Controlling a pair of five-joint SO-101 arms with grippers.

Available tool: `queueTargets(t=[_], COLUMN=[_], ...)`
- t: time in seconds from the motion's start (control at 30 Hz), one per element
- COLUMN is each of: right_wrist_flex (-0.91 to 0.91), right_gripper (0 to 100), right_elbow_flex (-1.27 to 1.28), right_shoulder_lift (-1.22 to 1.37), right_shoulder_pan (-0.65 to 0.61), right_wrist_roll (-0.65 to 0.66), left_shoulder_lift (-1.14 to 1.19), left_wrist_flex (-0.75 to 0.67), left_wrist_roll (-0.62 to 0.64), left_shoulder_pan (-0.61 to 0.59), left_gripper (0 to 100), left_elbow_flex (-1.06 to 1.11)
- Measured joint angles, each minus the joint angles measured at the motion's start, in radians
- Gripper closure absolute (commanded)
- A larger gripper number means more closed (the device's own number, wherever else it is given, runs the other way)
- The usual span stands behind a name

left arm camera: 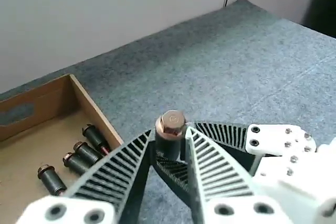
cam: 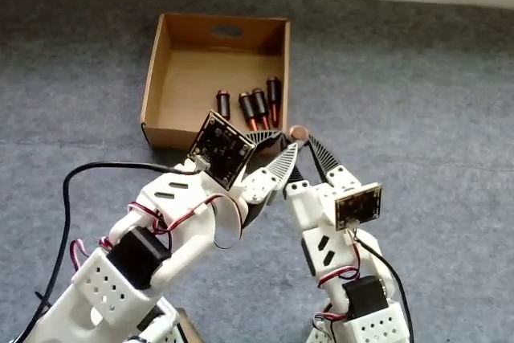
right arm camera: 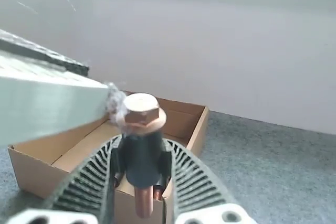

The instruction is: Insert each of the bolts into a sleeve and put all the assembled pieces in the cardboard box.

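A copper bolt (cam: pixel 298 132) sits in a black sleeve (right arm camera: pixel 140 161), held in the air just off the cardboard box's (cam: pixel 152 78) front right corner. My right gripper (right arm camera: pixel 140 149) is shut on the sleeve, with the bolt's head (right arm camera: pixel 139 110) above and its tip below. My left gripper (left arm camera: pixel 169 136) meets it from the other side, its ribbed fingers (left arm camera: pixel 131 166) part open at the bolt's head (left arm camera: pixel 170 123). Several assembled pieces (cam: pixel 249 108) lie side by side on the box floor.
Grey felt (cam: pixel 401 78) covers the table all around. Both arms crowd the near middle, their grippers (cam: pixel 293 149) touching by the box's front wall (cam: pixel 173 139). A black cable (cam: pixel 68 198) loops at the left.
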Motion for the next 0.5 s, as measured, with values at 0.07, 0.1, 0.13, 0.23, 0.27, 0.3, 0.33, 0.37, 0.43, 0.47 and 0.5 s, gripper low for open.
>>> queueTargets(t=[0.07,0.1,0.13,0.23,0.27,0.3,0.33,0.37,0.43,0.47,0.5], right_wrist_flex=[0.000,0.000,0.000,0.032,0.063,0.094,0.129,0.167,0.242,0.276,0.305], right_gripper=[99.2,99.2,99.2,99.2,99.2,99.2,99.2,99.2,99.2,99.2,99.2], right_elbow_flex=[0.000,0.000,0.000,0.000,-0.002,-0.009,-0.025,-0.043,-0.106,-0.144,-0.181], right_shoulder_lift=[0.000,0.000,0.000,0.000,0.000,0.002,0.002,0.002,0.002,0.000,0.000], right_shoulder_pan=[0.000,0.000,0.000,0.000,0.000,0.000,0.000,0.000,0.000,0.000,0.000], right_wrist_roll=[0.000,0.000,0.000,0.000,0.000,0.000,0.000,0.000,0.000,0.000,0.000], left_shoulder_lift=[-0.017,-0.032,-0.049,-0.109,-0.124,-0.140,-0.157,-0.173,-0.198,-0.207,-0.215], left_wrist_flex=[0.020,0.044,0.078,0.206,0.255,0.304,0.345,0.381,0.413,0.419,0.423], left_wrist_roll=[0.000,0.000,0.000,0.000,0.000,0.000,0.000,0.000,0.000,-0.002,-0.003], left_shoulder_pan=[-0.012,-0.029,-0.048,-0.170,-0.224,-0.287,-0.350,-0.422,-0.571,-0.647,-0.717], left_gripper=[89,89,89,89,90,90,90,90,89,89,89], left_elbow_flex=[-0.006,-0.017,-0.029,-0.043,-0.043,-0.041,-0.032,-0.015,0.037,0.071,0.107])
